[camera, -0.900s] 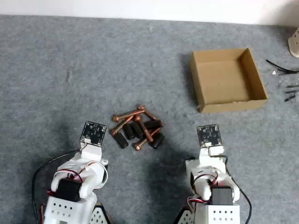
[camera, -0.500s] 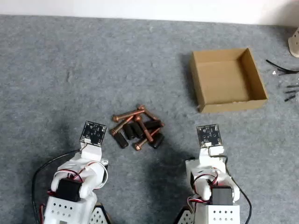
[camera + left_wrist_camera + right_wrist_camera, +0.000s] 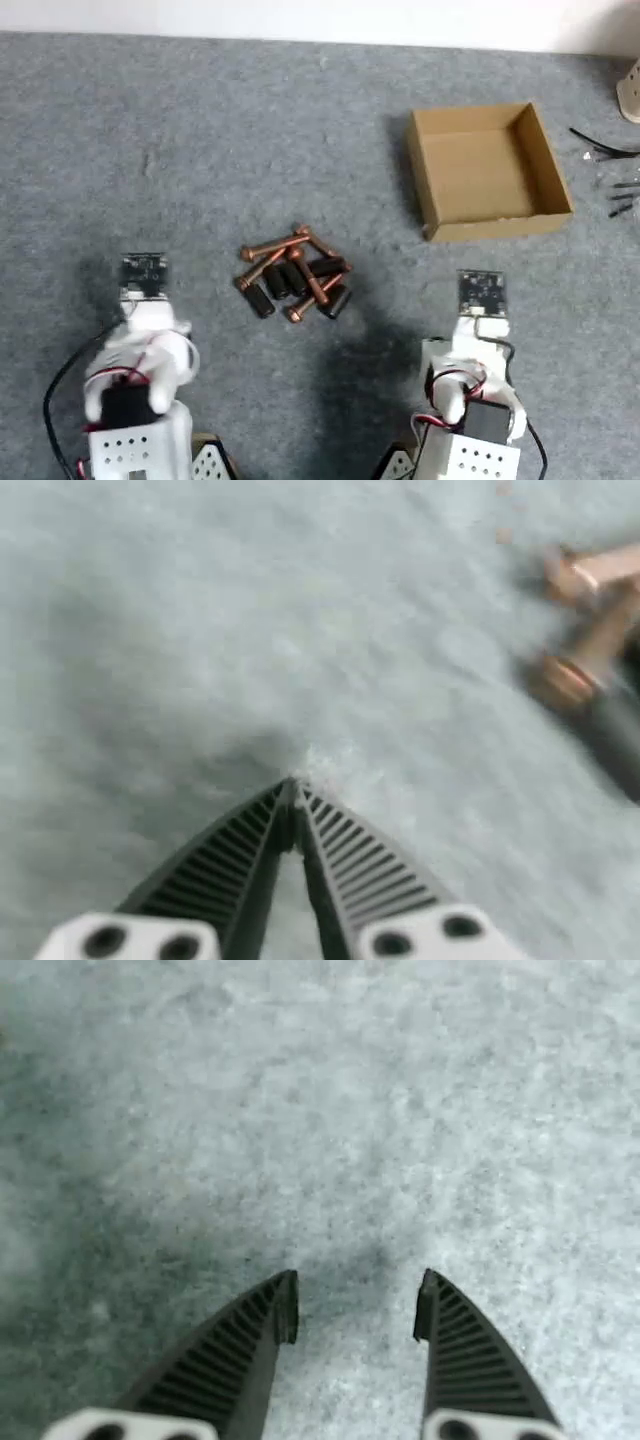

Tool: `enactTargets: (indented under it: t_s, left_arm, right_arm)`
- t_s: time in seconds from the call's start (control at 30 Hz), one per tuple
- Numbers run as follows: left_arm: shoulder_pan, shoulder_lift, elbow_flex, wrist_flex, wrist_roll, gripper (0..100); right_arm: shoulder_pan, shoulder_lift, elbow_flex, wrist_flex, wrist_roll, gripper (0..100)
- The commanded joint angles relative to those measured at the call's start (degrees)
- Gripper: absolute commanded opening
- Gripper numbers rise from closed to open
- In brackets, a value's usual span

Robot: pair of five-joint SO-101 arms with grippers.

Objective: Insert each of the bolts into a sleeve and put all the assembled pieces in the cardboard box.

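Several copper bolts and black sleeves lie in one heap at the middle of the grey carpet. The open cardboard box sits at the back right, nothing inside it. My left arm stands at the front left, well to the left of the heap. Its gripper is shut with nothing in it, over bare carpet, with bolt heads blurred off to one side. My right arm stands at the front right. Its gripper is open over bare carpet.
Black cables and small dark parts lie beyond the box at the right edge, beside a pale object. Open carpet lies between the heap and the box and across the back left.
The left arm has swung left, away from the heap. The right arm has shifted a little to the right and toward the front. The bolts, sleeves and box have stayed put.
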Motion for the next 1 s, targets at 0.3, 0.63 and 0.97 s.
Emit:
enactTargets:
  t_s: [0.3, 0.63, 0.97]
  left_arm:
    - [4.4, 0.0, -24.3, 5.2, -14.0, 1]
    - [17.6, 29.7, -27.2, -8.3, -7.8, 1]
    - [20.8, 66.3, -29.7, -30.2, -5.0, 1]
  right_arm:
    - [1.2, -0.7, 8.0, 0.0, 0.1, 17.5]
    - [1.2, -0.7, 8.0, 0.0, 0.1, 17.5]
    - [1.3, -0.7, 8.0, -2.8, 0.4, 17.5]
